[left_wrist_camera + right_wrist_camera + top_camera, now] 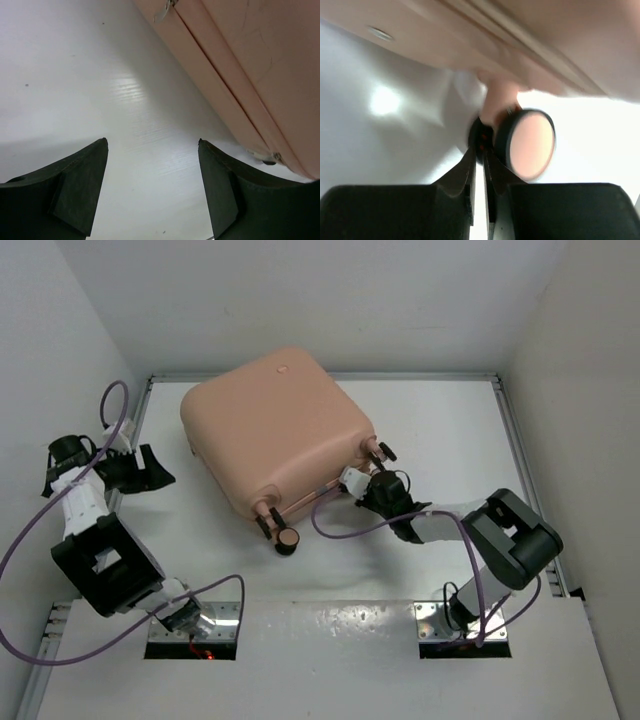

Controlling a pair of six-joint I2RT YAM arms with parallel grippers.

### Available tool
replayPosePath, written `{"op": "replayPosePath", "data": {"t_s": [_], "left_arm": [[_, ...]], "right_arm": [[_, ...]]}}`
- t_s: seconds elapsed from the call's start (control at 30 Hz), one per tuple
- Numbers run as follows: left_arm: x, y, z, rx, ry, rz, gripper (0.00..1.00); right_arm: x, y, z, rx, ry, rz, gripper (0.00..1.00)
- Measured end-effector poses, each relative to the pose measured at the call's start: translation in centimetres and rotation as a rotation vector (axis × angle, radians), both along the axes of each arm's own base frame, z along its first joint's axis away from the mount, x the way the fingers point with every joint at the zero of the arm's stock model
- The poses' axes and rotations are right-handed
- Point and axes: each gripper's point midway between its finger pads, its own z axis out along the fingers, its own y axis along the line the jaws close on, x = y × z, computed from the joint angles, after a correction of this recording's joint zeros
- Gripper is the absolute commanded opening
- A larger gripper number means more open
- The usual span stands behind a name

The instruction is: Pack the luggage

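The luggage is a smooth peach-pink hard shell with rounded corners. It is closed and laid flat, skewed, at centre-far of the glossy white worktop. A seam groove is seen along its side. Its right wheel is round, peach-faced, black-rimmed and blurred. The right tool is clenched to a thin slit, tips at that wheel's black hub; whether anything is pinched cannot be told. The left tool is released, spread wide, left of the luggage, not touching. Most of the shell is cut off in both wrist views.
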Motion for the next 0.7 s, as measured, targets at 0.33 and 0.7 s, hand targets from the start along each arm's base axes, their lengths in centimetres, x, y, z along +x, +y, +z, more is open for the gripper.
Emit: {"op": "replayPosePath", "data": {"t_s": [0.33, 0.7], "left_arm": [[2.2, -4.3, -0.8, -0.035, -0.023, 0.025, 0.74], [0.8, -5.6, -0.2, 0.007, -0.078, 0.072, 0.74]], "right_arm": [[0.7, -6.5, 1.1, 0.18, 0.122, -0.231, 0.2], [-6.4, 3.2, 11.6, 0.612, 0.196, 0.04, 0.39]]}}
